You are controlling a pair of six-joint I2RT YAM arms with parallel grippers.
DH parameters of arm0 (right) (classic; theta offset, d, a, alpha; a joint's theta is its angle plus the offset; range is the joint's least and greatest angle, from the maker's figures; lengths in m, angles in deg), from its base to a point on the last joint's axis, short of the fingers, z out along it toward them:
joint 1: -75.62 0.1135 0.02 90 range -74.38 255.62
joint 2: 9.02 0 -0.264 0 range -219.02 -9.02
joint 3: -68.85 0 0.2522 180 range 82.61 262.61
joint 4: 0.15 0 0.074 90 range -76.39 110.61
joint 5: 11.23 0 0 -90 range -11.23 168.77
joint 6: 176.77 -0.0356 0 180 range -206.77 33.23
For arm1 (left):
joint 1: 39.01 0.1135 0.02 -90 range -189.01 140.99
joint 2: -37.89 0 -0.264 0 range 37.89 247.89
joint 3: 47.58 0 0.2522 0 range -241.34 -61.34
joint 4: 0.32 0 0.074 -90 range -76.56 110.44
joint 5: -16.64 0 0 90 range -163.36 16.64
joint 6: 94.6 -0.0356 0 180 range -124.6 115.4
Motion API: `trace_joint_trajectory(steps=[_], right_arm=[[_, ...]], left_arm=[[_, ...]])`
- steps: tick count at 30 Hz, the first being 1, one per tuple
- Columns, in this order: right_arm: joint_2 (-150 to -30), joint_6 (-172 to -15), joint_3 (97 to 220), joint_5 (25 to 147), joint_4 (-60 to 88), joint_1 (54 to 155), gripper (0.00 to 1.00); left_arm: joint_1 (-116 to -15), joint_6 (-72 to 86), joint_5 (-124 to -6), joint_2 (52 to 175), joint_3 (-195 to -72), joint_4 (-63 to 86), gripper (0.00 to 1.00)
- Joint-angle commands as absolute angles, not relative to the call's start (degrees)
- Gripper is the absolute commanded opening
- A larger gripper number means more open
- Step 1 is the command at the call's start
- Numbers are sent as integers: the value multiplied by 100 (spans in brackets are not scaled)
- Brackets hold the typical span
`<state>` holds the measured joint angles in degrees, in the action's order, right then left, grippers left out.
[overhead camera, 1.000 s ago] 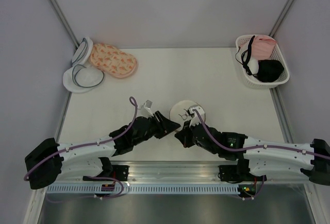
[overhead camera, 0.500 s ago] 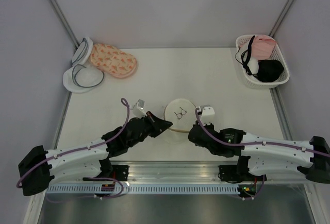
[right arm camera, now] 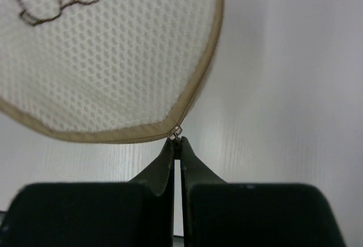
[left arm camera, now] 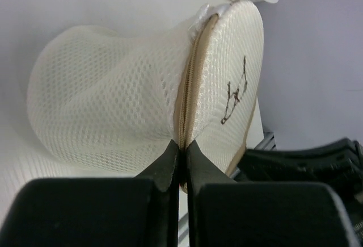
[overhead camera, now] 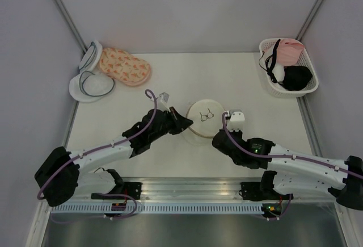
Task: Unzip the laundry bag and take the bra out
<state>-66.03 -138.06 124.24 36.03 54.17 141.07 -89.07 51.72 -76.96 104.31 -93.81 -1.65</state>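
The bag (overhead camera: 205, 120) is sitting mid-table, partly unzipped. The left gripper (left arm camera: 181, 149) is clamping its rim; the right gripper (right arm camera: 177, 143) is pinching the zip pull (right arm camera: 177, 131). Unzipping is under way; bra removal is pending.

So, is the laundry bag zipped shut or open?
Partly open: on the laundry bag the tan zipper is undone along part of the near rim.

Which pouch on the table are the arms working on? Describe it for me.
On the white table, in the middle of its near half, sits the laundry bag: a round white mesh pouch. Unlike the flowered pouch and grey-rimmed pouches far left, it has a tan rim and a small dark drawing.
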Motion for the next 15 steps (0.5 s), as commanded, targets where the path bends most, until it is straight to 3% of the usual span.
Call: trace_joint_trajectory(steps=[1,2,3,4,6,15], right_arm=[[-6272,-13151,12305,4096,4870,14075,1],[-6167,-13063,12226,4350,4790,14075,1],[-6123,-13002,12199,4474,4693,14075,0],[-6079,-12958,12155,4597,4518,14075,0],[-5999,-12887,12093,4887,4342,14075,0],[-6315,-12360,11839,6680,2356,14066,0]], left_arm=[[-8314,4278,-7117,11048,-9939,-852,2],[-8173,4225,-7047,11154,-10096,-949,3],[-8137,4207,-7064,11294,-10211,-854,39],[-8119,4216,-7133,11321,-10325,-644,63],[-8137,4356,-7467,11226,-10546,-4,99],[-8690,5691,-7416,10171,-9589,334,100]])
